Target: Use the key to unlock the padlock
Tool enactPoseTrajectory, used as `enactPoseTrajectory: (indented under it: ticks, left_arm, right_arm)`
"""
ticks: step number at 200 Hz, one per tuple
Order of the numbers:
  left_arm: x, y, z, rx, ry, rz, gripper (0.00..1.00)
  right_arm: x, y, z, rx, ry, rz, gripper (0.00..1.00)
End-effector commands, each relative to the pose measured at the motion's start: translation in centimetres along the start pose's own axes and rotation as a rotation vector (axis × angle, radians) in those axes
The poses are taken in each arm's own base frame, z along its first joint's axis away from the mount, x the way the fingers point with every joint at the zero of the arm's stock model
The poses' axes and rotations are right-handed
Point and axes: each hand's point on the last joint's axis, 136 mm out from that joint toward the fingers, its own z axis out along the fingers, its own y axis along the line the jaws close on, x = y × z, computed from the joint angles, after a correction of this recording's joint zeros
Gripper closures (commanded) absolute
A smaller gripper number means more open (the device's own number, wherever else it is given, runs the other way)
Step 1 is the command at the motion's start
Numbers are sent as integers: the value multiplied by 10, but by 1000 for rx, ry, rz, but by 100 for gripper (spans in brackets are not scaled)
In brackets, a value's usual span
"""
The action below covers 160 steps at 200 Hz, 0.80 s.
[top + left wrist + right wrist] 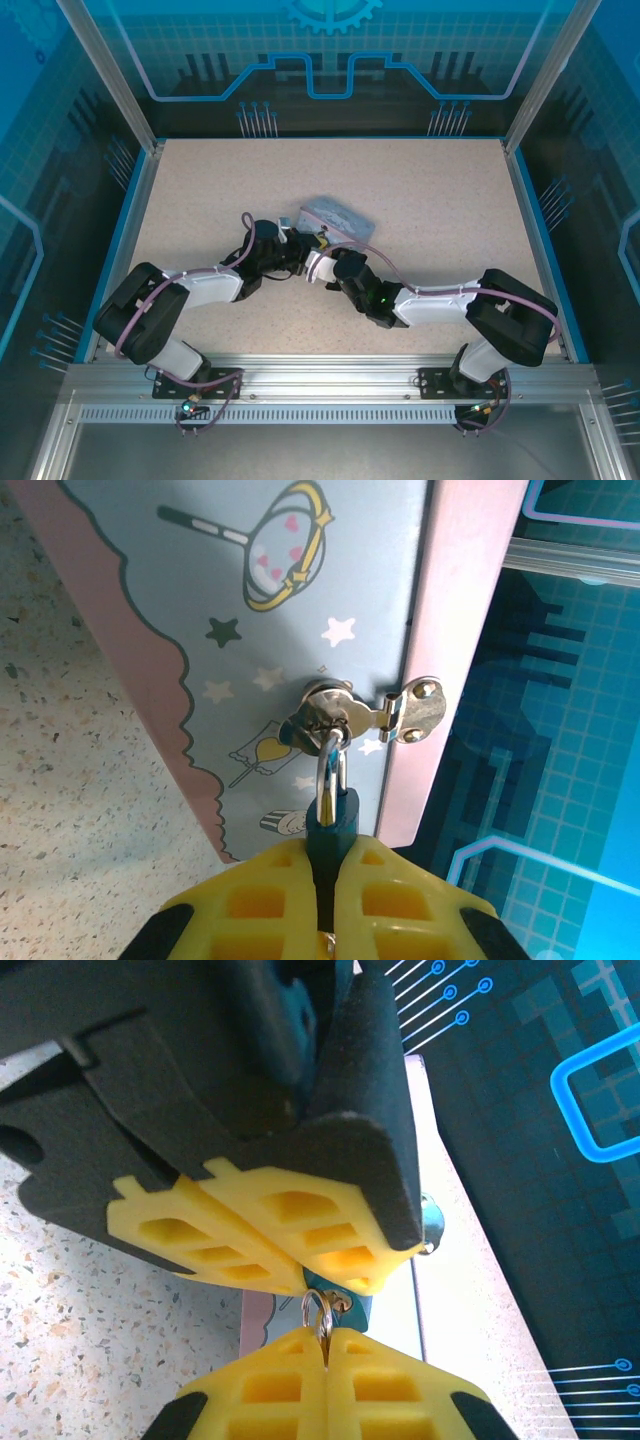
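Left fingers [262, 895] clamp padlock [331, 818], shackle [330, 765] toward hasp [408, 708]

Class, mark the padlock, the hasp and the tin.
padlock [334, 832], left wrist view, teal body
hasp [418, 705], left wrist view, riveted plate
tin [300, 590], left wrist view, printed blue face

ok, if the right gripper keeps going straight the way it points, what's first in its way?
Left gripper's fingers, clamped on the padlock, nearly touching; only the key's ring sits between. Depth is hard to judge.

padlock [331, 825]: teal body, silver shackle through hasp [400, 712]. key [324, 1332]: thin silver sliver at padlock's base.
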Motion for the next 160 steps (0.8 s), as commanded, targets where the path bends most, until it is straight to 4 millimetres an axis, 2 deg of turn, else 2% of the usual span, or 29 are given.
enactPoseTrajectory:
  ticks: [1,36,85,160]
  left_arm:
    - [13,-20,2,73,65,16,100]
    - [15,-20,5,79,66,15,100]
    - [20,-17,11,81,75,9,100]
    - [28,-20,17,85,75,16,100]
  right_arm:
    - [-15,-9,3,5,-32,103,100]
    - [-8,-11,3,-7,-3,238,100]
    - [-11,-2,1,-90,-19,399,100]
    - [8,-1,0,-209,-3,744,100]
